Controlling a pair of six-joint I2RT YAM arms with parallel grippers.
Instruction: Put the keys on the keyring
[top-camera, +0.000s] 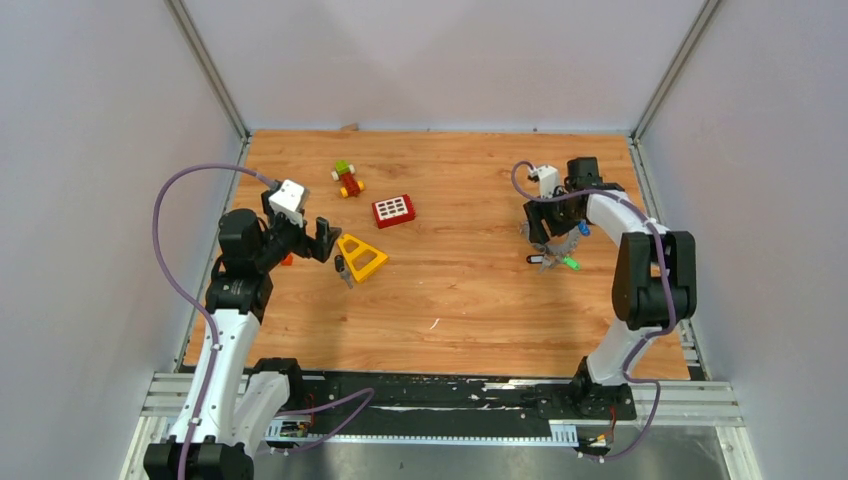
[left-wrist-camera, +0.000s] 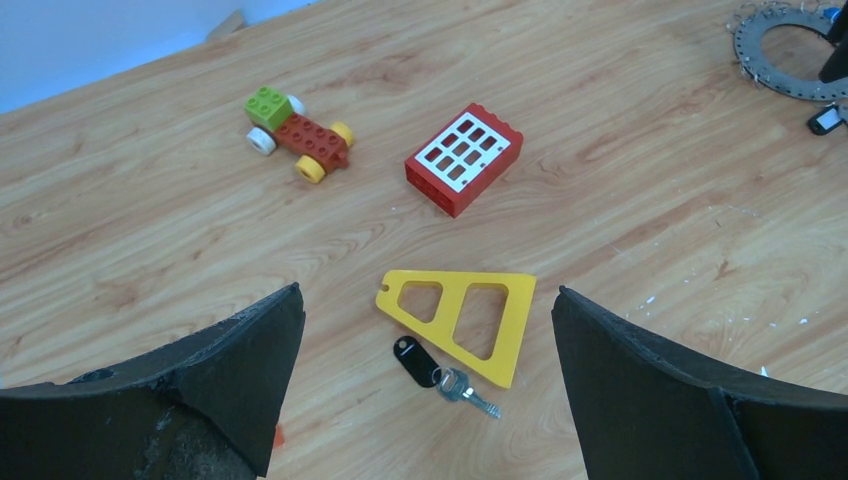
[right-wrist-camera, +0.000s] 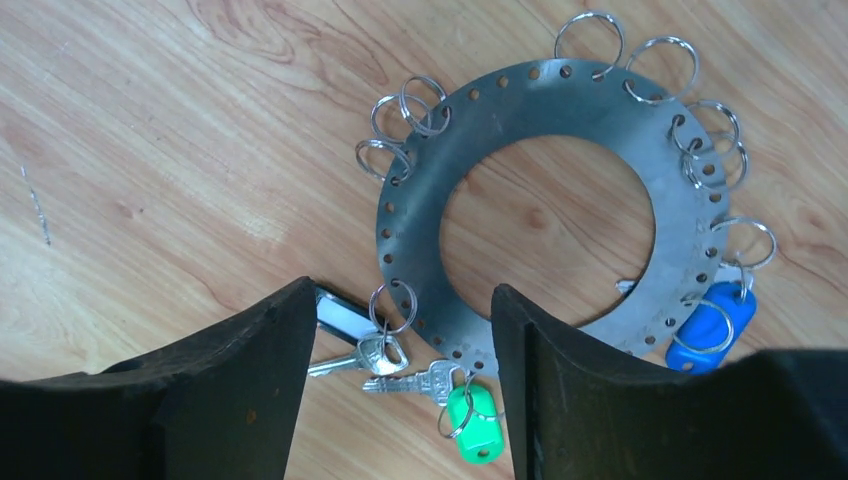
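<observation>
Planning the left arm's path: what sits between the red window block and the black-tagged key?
The yellow triangular block lies between the red window block and the black-tagged key; the left wrist view shows it.

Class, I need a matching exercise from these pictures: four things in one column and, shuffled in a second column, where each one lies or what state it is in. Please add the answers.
Column 1
1. black-headed key
2. green-headed key
3. red window block
4. left claw

Column 2
A. at the edge of the grey keyring
B. wide open, holding nothing
C. right beside the yellow triangular block
D. near the toy car

Pairs: 1-C, 2-A, 3-D, 4-B
</observation>
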